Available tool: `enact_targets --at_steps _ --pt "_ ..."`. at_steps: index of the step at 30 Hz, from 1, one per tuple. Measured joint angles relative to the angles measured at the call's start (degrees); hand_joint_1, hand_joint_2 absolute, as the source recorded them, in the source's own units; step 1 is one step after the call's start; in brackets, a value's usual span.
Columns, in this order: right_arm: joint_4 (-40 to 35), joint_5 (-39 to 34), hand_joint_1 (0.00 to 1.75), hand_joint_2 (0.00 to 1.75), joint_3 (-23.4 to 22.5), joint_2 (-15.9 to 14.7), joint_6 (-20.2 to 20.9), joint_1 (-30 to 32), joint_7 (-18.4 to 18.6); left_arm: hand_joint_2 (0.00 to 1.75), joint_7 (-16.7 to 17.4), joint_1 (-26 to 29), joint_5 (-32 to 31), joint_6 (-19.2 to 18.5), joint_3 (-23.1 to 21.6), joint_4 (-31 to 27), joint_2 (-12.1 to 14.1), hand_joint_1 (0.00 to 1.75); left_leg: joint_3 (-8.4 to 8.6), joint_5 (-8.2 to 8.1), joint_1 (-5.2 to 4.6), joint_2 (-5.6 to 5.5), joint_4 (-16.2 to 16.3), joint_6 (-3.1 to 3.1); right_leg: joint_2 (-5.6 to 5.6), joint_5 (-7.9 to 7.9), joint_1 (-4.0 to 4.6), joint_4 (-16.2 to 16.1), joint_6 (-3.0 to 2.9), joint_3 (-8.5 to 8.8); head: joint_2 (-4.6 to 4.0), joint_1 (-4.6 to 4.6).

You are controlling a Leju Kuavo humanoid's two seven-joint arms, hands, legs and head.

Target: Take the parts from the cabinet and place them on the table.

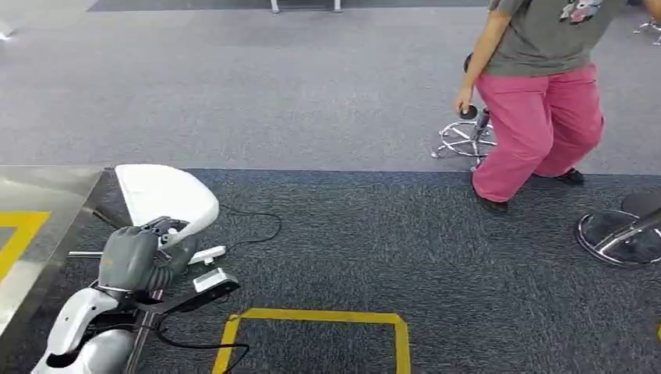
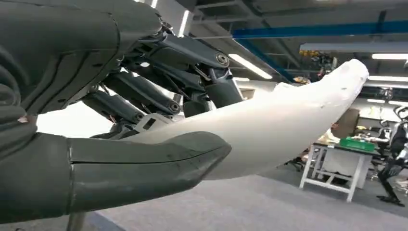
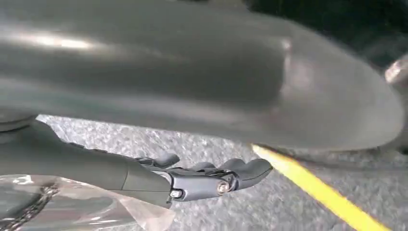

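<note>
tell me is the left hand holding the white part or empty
Holding it: the left hand has thumb and fingers closed around the white part.

smooth white curved shell part [image 1: 165, 195], held in the left hand [image 1: 139, 259], above dark carpet beside a steel surface

person [image 1: 538, 101]: head cut by frame top | white part [image 2: 269, 130]: near end hidden behind left hand [image 2: 96, 115]

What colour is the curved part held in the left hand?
White; the curved part shows best in the left wrist view, gripped by the left hand.
</note>
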Motion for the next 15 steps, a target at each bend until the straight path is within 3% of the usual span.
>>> enact_targets --at_steps 2,4,7,8,9,10,12,13,15 --pt "0.00 0.11 0.00 0.00 -0.28 -0.02 0.07 0.10 0.04 1.75 0.00 0.10 0.00 0.00 -0.02 0.00 0.00 1.75 0.05 -0.14 0.15 -0.01 -0.02 -0.29 0.02 -0.19 0.25 0.01 -0.78 0.01 0.00 0.06" --pt "0.00 0.11 0.00 0.00 -0.33 -0.11 0.02 0.08 0.07 1.75 0.00 0.04 0.02 0.02 -0.02 -0.02 -0.09 1.75 -0.56 -1.94 0.34 0.10 2.00 -1.09 -0.13 -0.16 -0.08 -0.33 -1.58 0.42 0.00 -0.29" --pt "0.02 0.15 0.00 0.00 -0.76 -0.13 0.17 -0.05 0.13 1.75 0.00 0.15 0.06 0.00 0.07 0.00 -0.09 1.75 -6.84 -7.84 0.98 0.10 14.66 -1.98 -0.22 -0.38 0.05 -0.33 -1.98 0.44 0.00 -0.42" --pt "0.04 0.15 0.00 0.00 -0.94 -0.13 0.22 -0.05 0.26 1.75 0.00 0.29 0.09 0.00 0.04 0.00 -0.09 1.75 -8.57 -8.46 1.17 0.10 17.78 -2.10 -0.23 -0.44 0.08 -0.32 -2.04 0.46 0.00 -0.44" --pt "0.04 0.15 0.00 0.00 -1.16 -0.13 0.22 -0.01 0.35 1.75 0.00 0.37 0.09 -0.02 0.04 0.02 -0.11 1.75 -8.86 -7.44 1.32 0.10 17.84 -2.12 -0.23 -0.47 0.10 -0.32 -2.03 0.57 0.00 -0.39" --pt "0.04 0.17 0.00 0.00 -1.25 -0.13 0.22 0.01 0.37 1.75 0.00 0.35 0.09 -0.02 0.04 0.02 -0.11 1.75 -8.06 -5.38 1.40 0.10 15.58 -2.06 -0.23 -0.51 0.12 -0.32 -2.01 0.62 0.00 -0.44" --pt "0.04 0.31 0.00 0.00 -1.57 -0.13 0.22 0.00 0.50 1.75 0.00 0.32 0.09 -0.02 0.07 0.00 -0.11 1.75 -3.71 0.11 1.42 0.12 6.01 -1.66 -0.19 -0.58 0.12 -0.33 -1.90 0.92 0.00 -0.41" --pt "0.06 0.33 0.00 0.00 -1.70 -0.13 0.22 0.01 0.59 1.75 0.00 0.25 0.09 -0.02 0.07 0.00 -0.11 1.75 -1.80 1.32 1.38 0.31 1.68 -1.40 -0.19 -0.59 0.12 -0.36 -1.84 0.97 0.00 -0.44" --pt "0.07 0.39 0.00 0.00 -1.75 -0.13 0.22 0.00 0.74 1.75 0.00 0.20 0.09 -0.02 0.07 0.02 -0.11 1.75 -1.45 0.63 0.95 0.28 0.59 -1.16 -0.19 -0.49 0.32 -0.34 -1.03 0.63 0.00 -0.33"
